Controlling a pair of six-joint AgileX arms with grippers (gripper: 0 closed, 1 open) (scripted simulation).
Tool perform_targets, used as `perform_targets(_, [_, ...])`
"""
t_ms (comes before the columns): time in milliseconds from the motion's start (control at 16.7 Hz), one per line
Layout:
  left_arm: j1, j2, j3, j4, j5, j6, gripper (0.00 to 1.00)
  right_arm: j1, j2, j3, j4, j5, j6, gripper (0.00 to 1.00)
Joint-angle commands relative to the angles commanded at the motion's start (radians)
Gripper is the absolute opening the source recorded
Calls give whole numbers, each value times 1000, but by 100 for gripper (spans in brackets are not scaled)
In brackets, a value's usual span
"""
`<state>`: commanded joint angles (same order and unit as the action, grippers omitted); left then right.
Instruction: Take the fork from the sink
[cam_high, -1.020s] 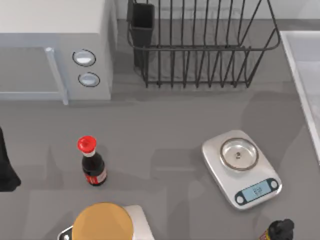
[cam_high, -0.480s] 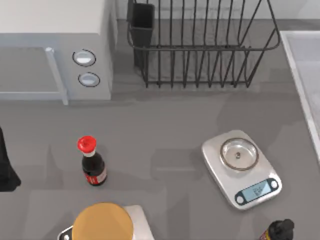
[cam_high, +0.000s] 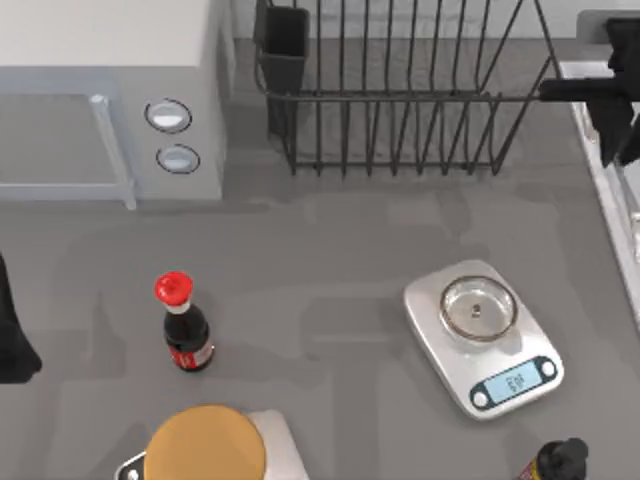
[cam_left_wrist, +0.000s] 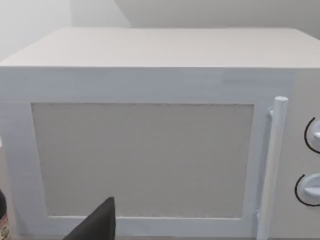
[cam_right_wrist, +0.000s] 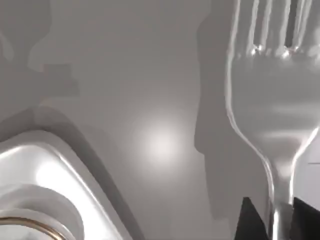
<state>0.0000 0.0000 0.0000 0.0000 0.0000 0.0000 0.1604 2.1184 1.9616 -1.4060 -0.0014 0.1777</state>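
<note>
Grey surface (cam_high: 330, 250) carries, largest down: white microwave (cam_high: 100, 90) at top-view left rear, black wire dish rack (cam_high: 400, 90) mid rear, pale sink (cam_high: 610, 200) along the right edge, kitchen scale (cam_high: 483, 335) right of centre, red-capped bottle (cam_high: 183, 325) left of centre.

Right end effector (cam_high: 615, 105): dark, up at the top-view right rear, over the far end of the sink's rim and just beside the rack's right corner. Right wrist view: fork (cam_right_wrist: 272, 100) runs straight out from between the dark fingertips (cam_right_wrist: 250, 220), neck clamped, tines pointing away. So the right end effector (cam_right_wrist: 274, 222) is pinching the fork at the narrow neck just behind the head. A corner of the scale shows beneath it, well apart from the fork, which appears to hang free above the surface.

Left end effector (cam_left_wrist: 97, 225): parked at the left edge, facing the microwave door; cannot tell its finger state.

Handling, as judgement: fork is light, rigid, polished metal, hence slippery and prone to swivel in a two-finger pinch. Neck hold is narrow; the head likely outweighs little, but the long handle behind the fingers could lever it round. Firm squeeze, slow travel advisable.
</note>
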Motion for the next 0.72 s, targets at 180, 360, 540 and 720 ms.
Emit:
perform_targets(180, [0, 0, 0, 0, 0, 0, 100, 129, -82, -55, -33, 2, 128, 0])
perform_targets(360, [0, 0, 0, 0, 0, 0, 100, 162, -109, -74, -43, 3, 162, 0])
perform_targets(540, [0, 0, 0, 0, 0, 0, 100, 159, -106, -71, -41, 0, 163, 0])
perform_targets(720, [0, 0, 0, 0, 0, 0, 100, 142, -131, -92, -60, 12, 180, 0])
